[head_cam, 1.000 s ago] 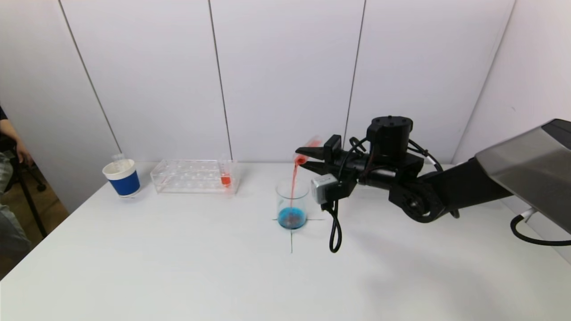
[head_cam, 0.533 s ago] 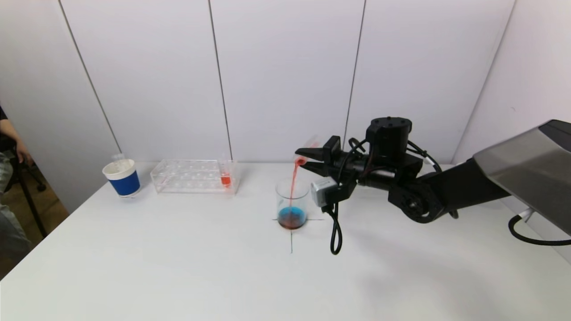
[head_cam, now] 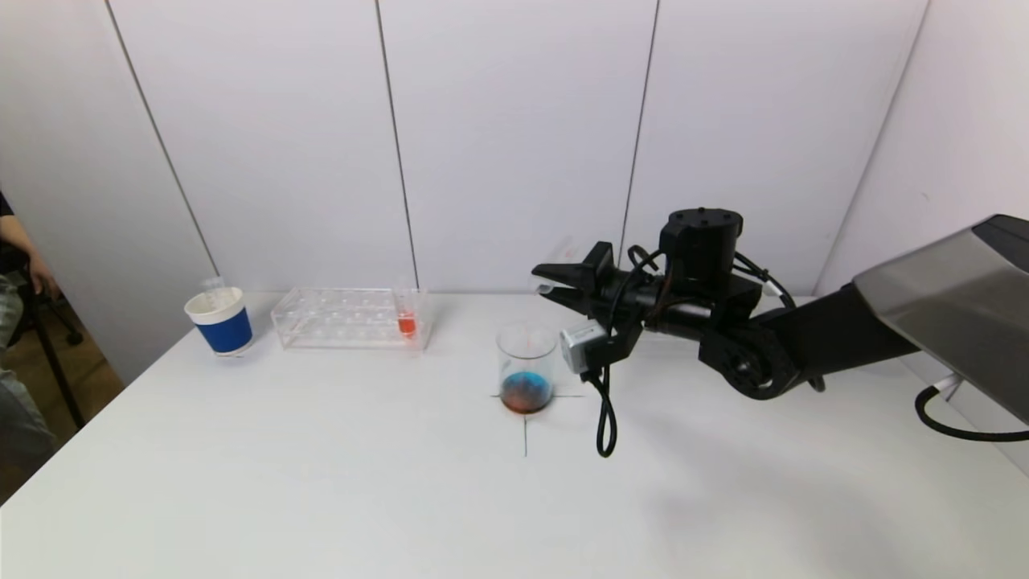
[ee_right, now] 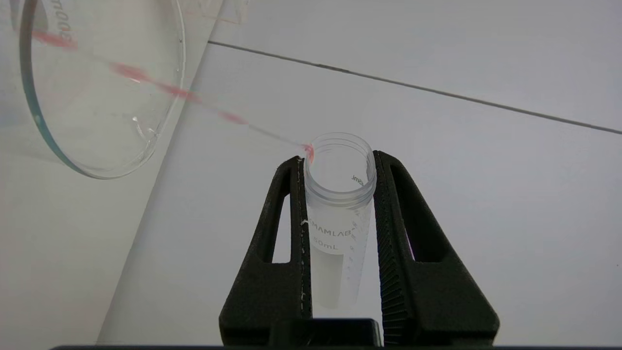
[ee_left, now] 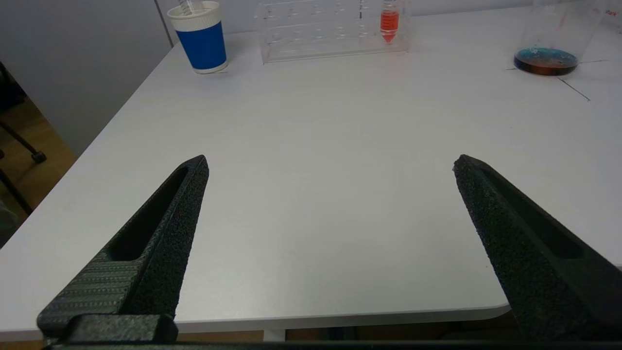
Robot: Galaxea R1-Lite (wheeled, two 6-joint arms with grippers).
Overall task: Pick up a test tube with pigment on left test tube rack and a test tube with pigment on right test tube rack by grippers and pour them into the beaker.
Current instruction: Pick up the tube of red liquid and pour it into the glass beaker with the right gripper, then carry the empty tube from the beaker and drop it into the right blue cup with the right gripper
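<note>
Standing unchanged at far left are the blue cup (head_cam: 219,322) and the left rack (head_cam: 350,318), one red-filled tube (head_cam: 406,316) upright in it. The beaker (head_cam: 526,367) now holds blue liquid clouded with red. Above it, the right gripper (head_cam: 550,285) clamps the tilted test tube (ee_right: 338,214), nearly drained; the steady red stream has thinned to drips. The left gripper (ee_left: 330,165) hovers spread wide over the table (head_cam: 321,482).

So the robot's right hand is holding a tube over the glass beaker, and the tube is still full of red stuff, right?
Not quite. The right gripper does hold the tube tipped above the beaker, but the right wrist view shows the tube nearly empty, with only a thin red trickle leaving its mouth.
</note>
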